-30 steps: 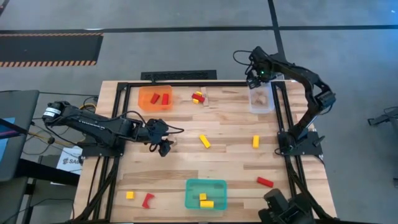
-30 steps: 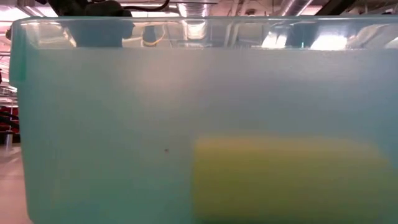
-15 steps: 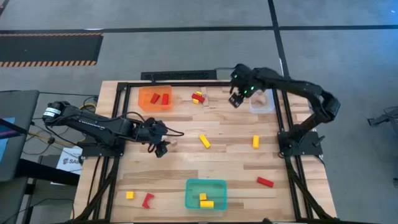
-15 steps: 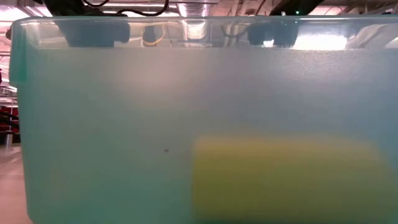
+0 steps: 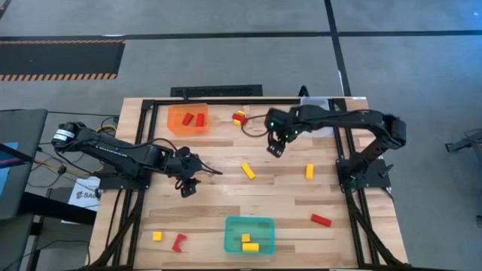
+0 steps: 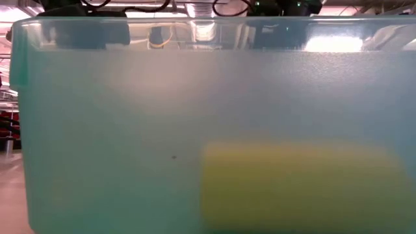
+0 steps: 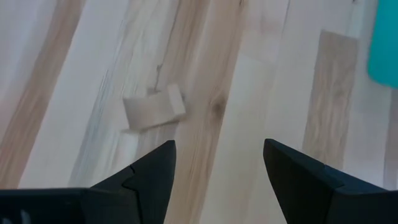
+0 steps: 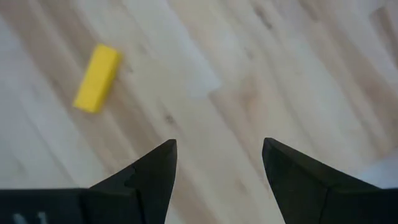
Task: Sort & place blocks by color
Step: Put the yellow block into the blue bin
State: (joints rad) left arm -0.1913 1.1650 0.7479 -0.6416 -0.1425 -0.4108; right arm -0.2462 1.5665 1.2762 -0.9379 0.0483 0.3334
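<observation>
Red, yellow and pale wood blocks lie scattered on the wooden table. My left gripper [image 5: 187, 188] [image 7: 217, 146] hovers open at the left middle, just short of a pale wood block [image 7: 154, 109] lying flat. My right gripper [image 5: 275, 149] [image 8: 217, 144] hangs open above the bare middle of the table. A yellow block [image 5: 247, 171] [image 8: 97, 78] lies a little nearer and to the left of it. Another yellow block [image 5: 309, 172] and a red block [image 5: 321, 220] lie at the right. A red and a yellow block [image 5: 239, 117] lie together at the far middle.
An orange tray [image 5: 175, 120] at the far left holds red blocks. The teal tray [image 5: 230, 235] [image 6: 97, 130] at the near middle holds yellow blocks. A clear tray [image 5: 316, 103] sits at the far right, partly under my right arm. A yellow block [image 5: 157, 235] and a red block [image 5: 178, 242] lie near left.
My right gripper has swung from above the clear tray toward the table's left and near edge, out over the middle, staying open. My left gripper has rolled at the wrist with hardly any travel. No block has moved.
</observation>
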